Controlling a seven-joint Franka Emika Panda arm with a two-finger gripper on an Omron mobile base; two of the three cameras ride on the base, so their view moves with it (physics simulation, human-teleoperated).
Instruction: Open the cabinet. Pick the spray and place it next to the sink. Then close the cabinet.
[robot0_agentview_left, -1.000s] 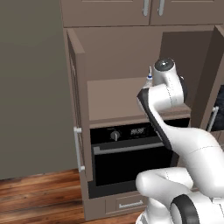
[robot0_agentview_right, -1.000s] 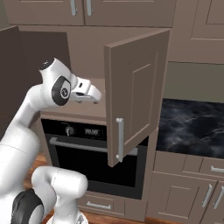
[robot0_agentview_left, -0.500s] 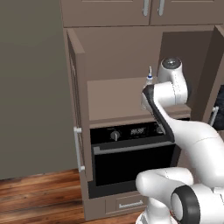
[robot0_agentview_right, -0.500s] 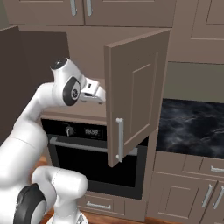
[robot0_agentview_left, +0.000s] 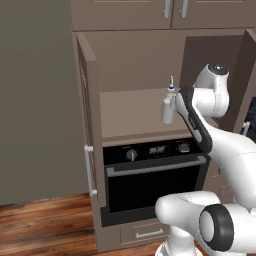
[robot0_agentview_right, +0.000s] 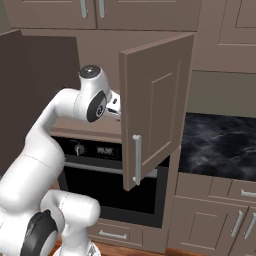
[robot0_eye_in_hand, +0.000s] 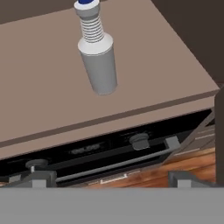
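Progress-wise, step one looked done: the cabinet (robot0_agentview_left: 135, 75) stood with both doors swung wide, the left door (robot0_agentview_left: 90, 115) edge-on in the left base view and the right door (robot0_agentview_right: 152, 105) hanging out over the black oven (robot0_agentview_right: 117, 175) in the right base view. Pick hadn't happened yet though, the spray (robot0_eye_in_hand: 97, 52) was sitting upright on the tan shelf (robot0_eye_in_hand: 48, 78) inside, a bit back from the front lip, blue collar at the top. Gripper (robot0_eye_in_hand: 109, 181) was hovering in front of the shelf edge and looking down at the bottle, fingers spread as wide as they go and holding nothing, well apart from the bottle. So I'd say grabbing it, carrying it over next to the sink and shutting both doors were all left to do. Shelf was flat and plain, nothing else on it, so the approach looked uncluttered. Room was a kitchen with wood floor (robot0_agentview_left: 40, 220), more of the same grey-brown doors up top (robot0_agentview_right: 100, 12) and a dark marbled counter (robot0_agentview_right: 220, 147) off to the right; couldn't spot the sink itself from these angles
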